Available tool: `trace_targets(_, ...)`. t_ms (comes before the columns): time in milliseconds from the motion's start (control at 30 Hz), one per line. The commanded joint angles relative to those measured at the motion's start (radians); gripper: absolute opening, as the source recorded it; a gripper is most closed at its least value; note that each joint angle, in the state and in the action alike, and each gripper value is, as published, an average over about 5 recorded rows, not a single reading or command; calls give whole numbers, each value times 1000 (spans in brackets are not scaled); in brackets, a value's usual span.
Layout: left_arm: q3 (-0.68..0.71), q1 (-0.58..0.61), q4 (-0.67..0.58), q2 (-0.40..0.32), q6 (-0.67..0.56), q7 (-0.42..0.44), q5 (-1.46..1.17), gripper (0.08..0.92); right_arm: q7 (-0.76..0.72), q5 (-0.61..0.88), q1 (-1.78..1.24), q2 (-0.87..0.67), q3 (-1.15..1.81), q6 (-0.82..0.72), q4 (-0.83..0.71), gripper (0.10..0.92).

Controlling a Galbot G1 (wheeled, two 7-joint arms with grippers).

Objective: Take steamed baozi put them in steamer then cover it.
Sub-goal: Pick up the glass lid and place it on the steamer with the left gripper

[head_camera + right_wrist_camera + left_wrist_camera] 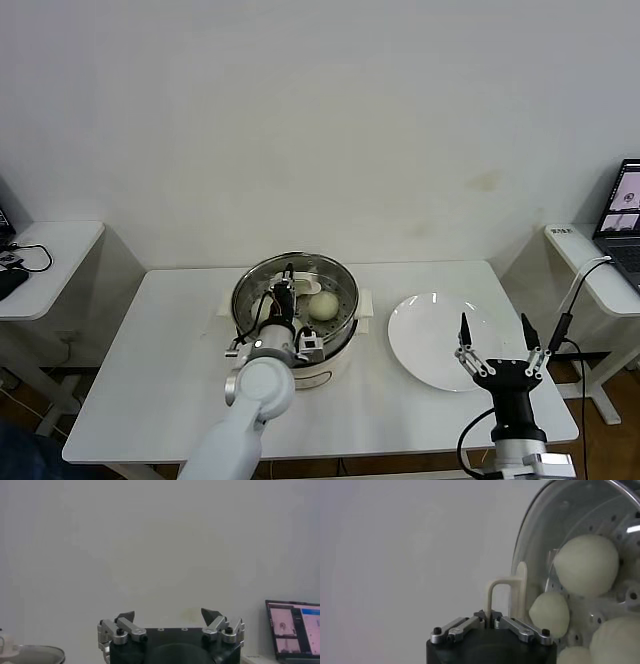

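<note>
The steamer [340, 345] stands at the table's middle on its cream base. The clear glass cover [262, 288] lies over its top, whether seated or just above I cannot tell. My left gripper [289, 279] is shut on the cover's cream handle [497, 587], the jaws pinched on the thin handle bar in the left wrist view [488, 617]. Through the glass [540, 540] I see steamed baozi [587, 565] on the perforated tray, one also in the head view [322, 306]. My right gripper [495, 335] stands open and empty above the plate's near edge, also in the right wrist view [170, 614].
A flat white plate [430, 335] lies to the right of the steamer with nothing on it. Side tables stand at far left [50, 250] and far right, the right one with a laptop [622, 215]. The wall lies close behind the table.
</note>
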Motion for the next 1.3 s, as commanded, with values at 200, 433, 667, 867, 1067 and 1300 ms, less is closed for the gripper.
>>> trace_targets(200,-13,-3,14,-6,-18,-18,33,133,-1,0,-1,0,-8,1,4,823)
trace_targets(433,-14,3,18,-13,-38,-31,74,133,-2,2,0,-1,-11,2,5,823)
trace_targets(667,-9,4,22,-17,-41,-28,70,133,-2,3,-2,-1,-12,2,6,823)
trace_targets(867,-5,7,16,-19,-42,-27,51,133,-3,3,-3,0,-15,2,8,823)
trace_targets(1067,-5,4,0,-13,-40,-30,29,190,-3,1,-2,0,-20,2,8,823)
trace_targets(1300,-5,21,-40,0,-39,-34,12,388,-3,0,-3,0,-21,3,6,823)
